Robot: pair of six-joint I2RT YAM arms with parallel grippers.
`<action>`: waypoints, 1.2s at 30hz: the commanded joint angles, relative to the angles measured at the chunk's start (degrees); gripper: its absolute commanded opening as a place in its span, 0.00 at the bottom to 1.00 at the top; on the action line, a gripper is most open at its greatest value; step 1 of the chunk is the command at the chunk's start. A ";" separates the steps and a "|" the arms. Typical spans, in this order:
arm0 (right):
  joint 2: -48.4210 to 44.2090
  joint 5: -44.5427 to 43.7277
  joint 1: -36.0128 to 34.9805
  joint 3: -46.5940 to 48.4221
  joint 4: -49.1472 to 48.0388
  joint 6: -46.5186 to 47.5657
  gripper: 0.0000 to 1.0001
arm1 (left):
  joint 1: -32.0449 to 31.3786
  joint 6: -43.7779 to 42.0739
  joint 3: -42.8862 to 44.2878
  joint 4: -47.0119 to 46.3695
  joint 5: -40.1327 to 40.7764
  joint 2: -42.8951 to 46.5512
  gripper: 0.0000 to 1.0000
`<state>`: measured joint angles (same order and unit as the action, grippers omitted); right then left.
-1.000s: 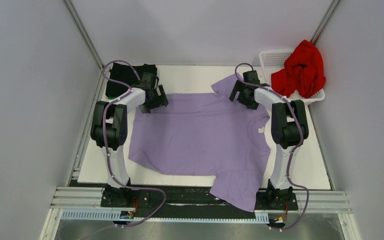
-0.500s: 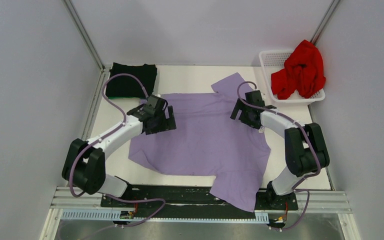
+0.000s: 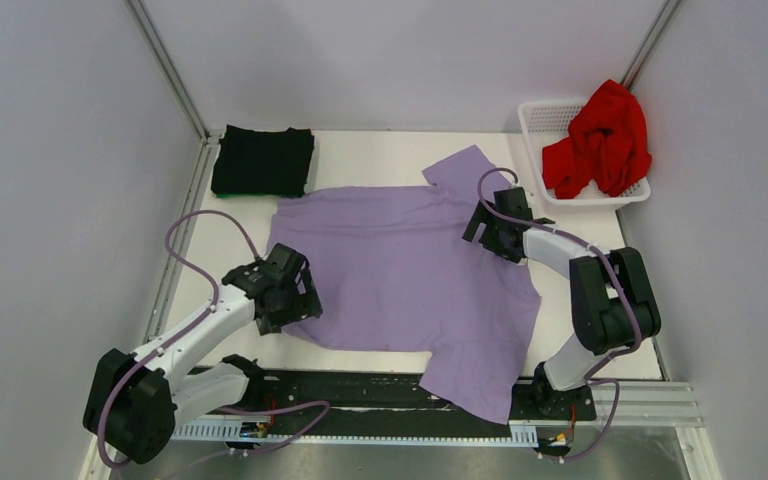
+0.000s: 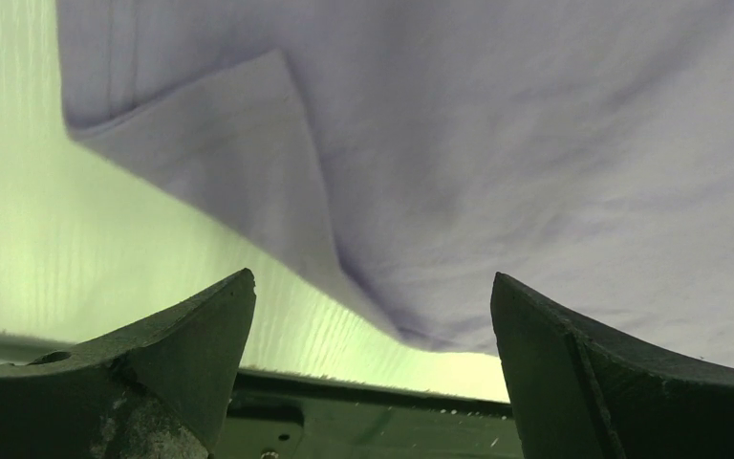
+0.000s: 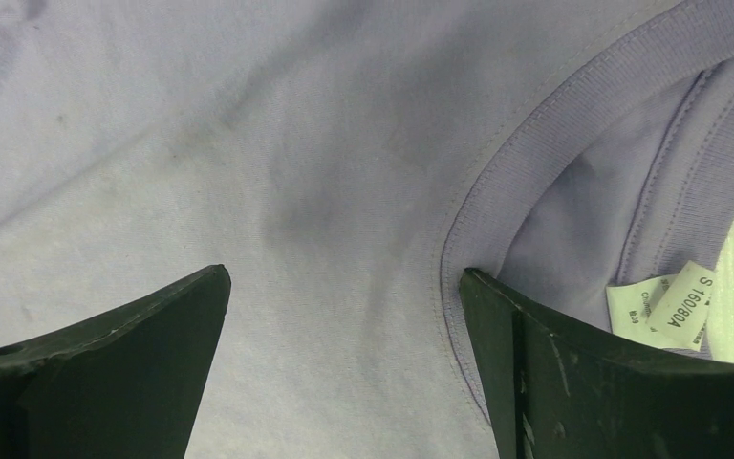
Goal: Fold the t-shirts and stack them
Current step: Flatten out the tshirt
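Spread wide and holding nothing, the left jaws hang over the near-left hem corner of the lavender shirt. It lies flat across the desk with one sleeve draped off the near edge. The right jaws, likewise spread and empty, sit over its collar, beside the size label. The black shirt lies folded at the far-left corner. The red shirt is heaped in the basket.

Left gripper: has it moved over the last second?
Yes. The left gripper pulled back toward the near edge of the table, away from the black t-shirt, to the lavender t-shirt's corner.
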<state>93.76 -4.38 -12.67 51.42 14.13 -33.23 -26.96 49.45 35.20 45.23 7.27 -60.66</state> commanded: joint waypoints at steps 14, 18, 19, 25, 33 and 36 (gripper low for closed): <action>-0.60 -0.30 0.90 -1.56 -1.14 -0.69 1.00 | 0.07 10.54 4.37 9.03 15.08 -8.98 0.86; -0.33 -0.37 1.09 -1.58 -1.12 -0.61 1.00 | 0.11 11.05 4.80 7.87 16.16 -11.51 0.80; -0.38 -0.41 1.08 -1.58 -1.12 -0.60 1.00 | 0.08 11.08 4.79 7.51 16.25 -12.03 0.80; -0.67 -0.35 1.74 -2.00 -1.12 -0.77 1.00 | 0.08 11.38 5.62 10.87 14.14 -13.14 0.77; -0.41 0.06 2.77 -2.11 -1.12 -0.80 1.00 | 0.08 14.08 6.19 19.23 10.38 -11.84 0.70; -0.65 0.34 3.29 -2.33 -1.13 -0.87 1.00 | -0.02 12.94 5.43 19.14 6.54 -11.62 0.60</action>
<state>93.45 -3.20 -10.76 50.61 12.51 -33.43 -26.96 60.90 40.16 61.19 17.41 -73.65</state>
